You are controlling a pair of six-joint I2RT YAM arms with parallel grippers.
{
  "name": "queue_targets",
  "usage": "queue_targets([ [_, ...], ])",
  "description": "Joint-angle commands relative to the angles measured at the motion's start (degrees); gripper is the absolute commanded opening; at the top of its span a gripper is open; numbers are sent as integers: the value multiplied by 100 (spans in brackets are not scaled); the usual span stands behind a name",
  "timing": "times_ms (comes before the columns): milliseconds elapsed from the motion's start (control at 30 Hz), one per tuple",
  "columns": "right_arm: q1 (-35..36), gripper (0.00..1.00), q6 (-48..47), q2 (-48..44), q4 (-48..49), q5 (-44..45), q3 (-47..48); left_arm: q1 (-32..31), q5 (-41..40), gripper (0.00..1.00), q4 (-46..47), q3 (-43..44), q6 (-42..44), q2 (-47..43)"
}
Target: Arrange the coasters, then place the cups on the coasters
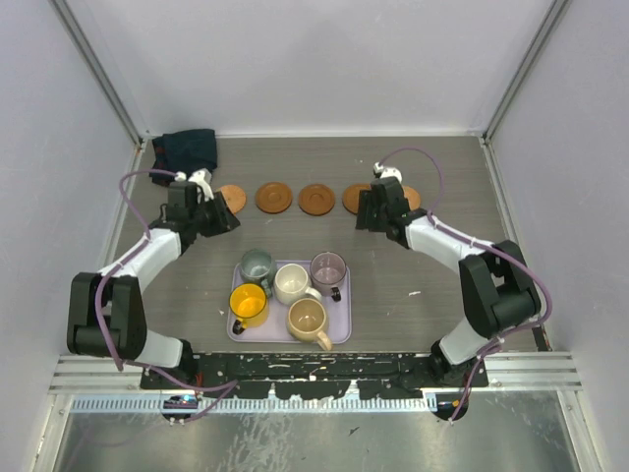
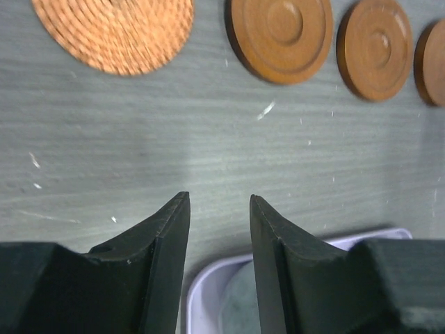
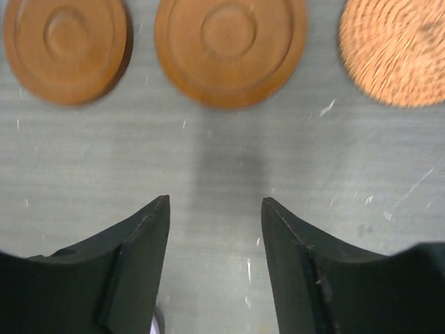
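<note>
Five coasters [image 1: 274, 197] sit in a row across the far table [image 1: 442, 285], cups [image 1: 292, 283] all on the tray [image 1: 340, 329]. Left tool [image 2: 219, 202] and right tool [image 3: 215, 202] both gape empty, so I'd pinch each cup's rim, nearest first.

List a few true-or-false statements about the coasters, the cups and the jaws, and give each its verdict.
1. The five coasters lie in one row beyond the lavender tray. True.
2. All five cups stand on the tray. True.
3. One cup sits on a coaster. False: every coaster is bare.
4. The right jaws clamp a coaster. False: they stand apart and empty over the table, short of the coasters.
</note>
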Motion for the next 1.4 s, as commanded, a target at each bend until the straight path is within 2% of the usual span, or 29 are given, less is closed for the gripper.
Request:
queue_targets([
  [0, 333, 66, 31, -939, 242, -25, -512, -487, -199, 42, 245, -436, -58, -727],
  [133, 549, 77, 46, -1654, 156, 81, -940, -961, -595, 43, 426, -885, 6, -1533],
  [267, 599, 90, 10, -2448, -108, 143, -1161, -1145, -961, 45, 316, -1319, 3, -2374],
  [400, 615, 91, -174, -3061, -459, -98, -1143, -1212, -1249, 48, 128, -1724, -34, -3416],
  [533, 685, 91, -178, -3238, -853, -394, -1016, -1221, -1305, 51, -388, -1739, -18, -4108],
  [700, 1012, 89, -90, -3296, -1165, -343, -1006, -1230, -1078, 52, -854, -1698, -38, -4220],
  [967, 1905, 85, 12, -3178, -1387, -89, -981, -1411, -850, 52, -895, -1918, -112, -4231],
  [1167, 2840, 83, 181, -2793, -1692, 536, -833, -1508, -849, 52, -897, -2007, -210, -4202],
  [1367, 3243, 81, 501, -2670, -1830, 718, -968, -1584, -850, 52, -819, -1951, -221, -4156],
])
